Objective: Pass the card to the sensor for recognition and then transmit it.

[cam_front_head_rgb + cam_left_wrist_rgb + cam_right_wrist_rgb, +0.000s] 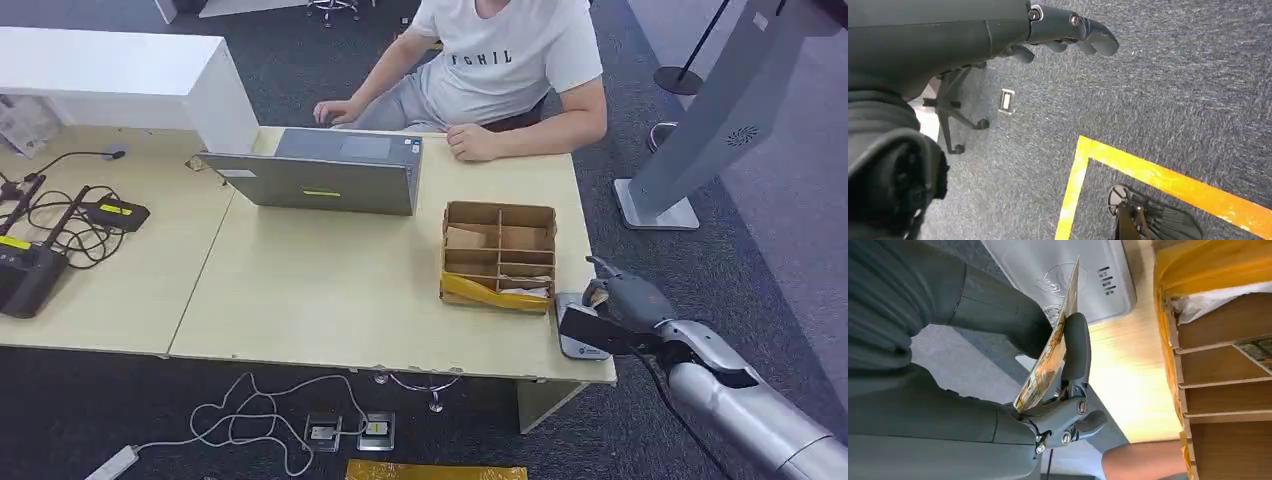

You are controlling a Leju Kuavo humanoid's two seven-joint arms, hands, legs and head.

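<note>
A wide pale wooden surface [330, 290] spans the head view, with dark grey carpet [120, 410] around it. A person [500, 70] in a white T-shirt sits at its far side, one hand resting on the edge. A grey laptop [320, 175] stands open in front of the person, its lid turned towards the robot. At the far left lie a black router [25, 275] and tangled black cables [70, 225]. A grey kiosk stand [700, 130] rises from the floor on the right.

A brown cardboard box [498, 255] split into compartments sits right of the laptop, a strip of yellow tape along its near edge. Just beside it, at the near right corner of the surface, lies the flat grey sensor [580, 335].

The right hand [620, 305] hovers over that sensor. In the right wrist view its thumb and fingers [1075, 347] pinch the card [1048, 360] on edge, the card's top just above the sensor's printed face [1063, 277]; I cannot tell whether they touch.

The left hand [1068, 32] hangs low over the carpet near a yellow floor line [1158, 175], its fingers stretched out open and holding nothing.
</note>
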